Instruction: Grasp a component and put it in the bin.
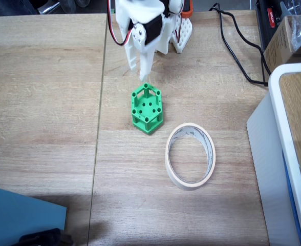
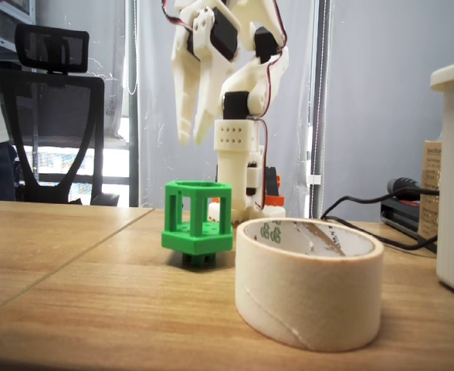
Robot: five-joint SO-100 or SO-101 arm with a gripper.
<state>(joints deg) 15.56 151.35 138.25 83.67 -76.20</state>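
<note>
Here the bright green plastic hexagonal cage-like component (image 1: pixel 147 109) stands upright on the light wooden table (image 1: pixel 43 102), its holed top face upward and its open lattice sides exposed in both fixed views. Just beside it, apart and not touching, lies the bin, a low cream ring of masking tape (image 1: pixel 190 155), flat with its hollow centre facing up, so that a part can be dropped in from above. The white two-finger gripper (image 2: pixel 193 139) hangs above the component, clear of it, fingertips pointing down; its fingers are parted and hold nothing. This pose does not yet suit a vertical descent to straddle the cage. A large white box with a blue edge (image 1: pixel 281 154) stands well apart at the right of the overhead-looking view.
</note>
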